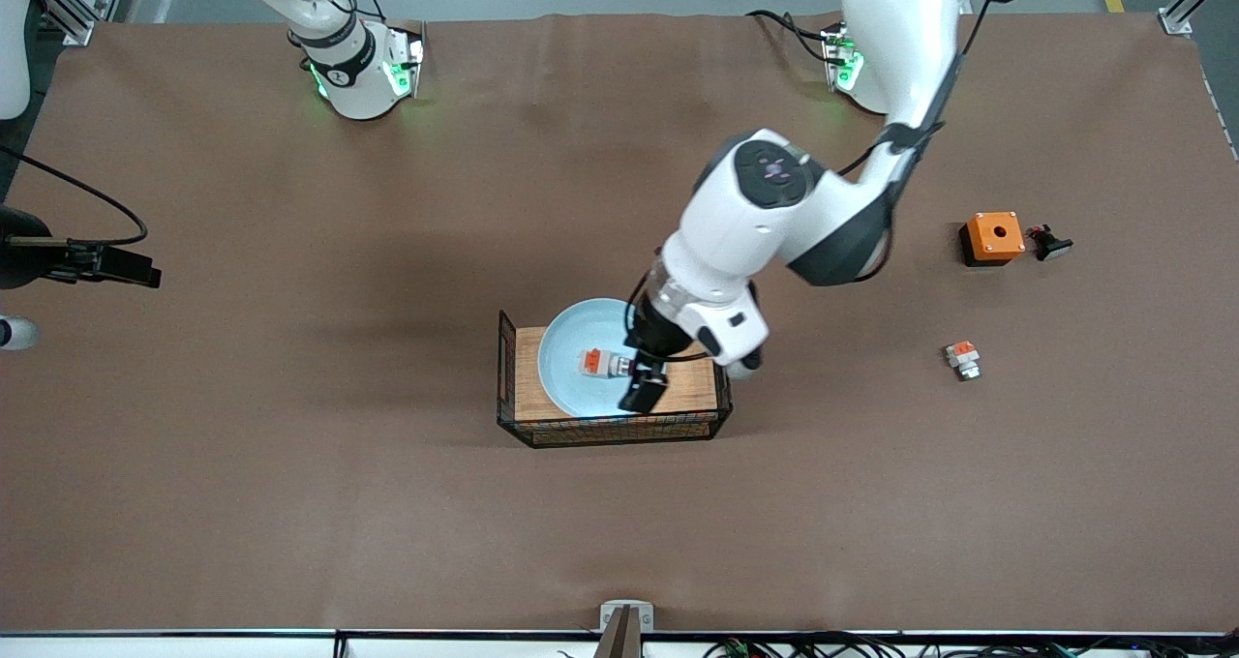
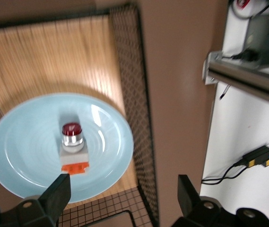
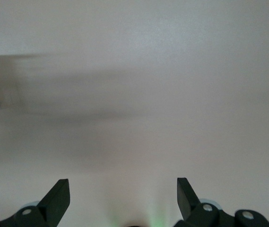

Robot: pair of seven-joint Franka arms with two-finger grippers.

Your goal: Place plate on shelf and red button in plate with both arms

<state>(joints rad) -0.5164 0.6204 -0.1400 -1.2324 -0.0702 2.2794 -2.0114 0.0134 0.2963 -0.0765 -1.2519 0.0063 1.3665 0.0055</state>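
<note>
The table carried, near its middle, a wire basket with a wooden floor, and the plate rested inside this basket, probably because the basket was its goal, so this part of the task seemed already done; the left arm reached from its base down over the basket, which made sense if it was the arm that served the small part; the right arm waited, its gripper with fingers apart over bare table, only a corner of the basket showing in its wrist view; the left gripper hung over the plate's rim toward the left arm's end, its fingers spread wide and clamped on nothing; the red button lay on its side near the centre of the plate, clear of the fingers and a little way off from them, so I judged it as released; toward the left arm's end stood an orange box and a similar white-capped module, both untouched.
</note>
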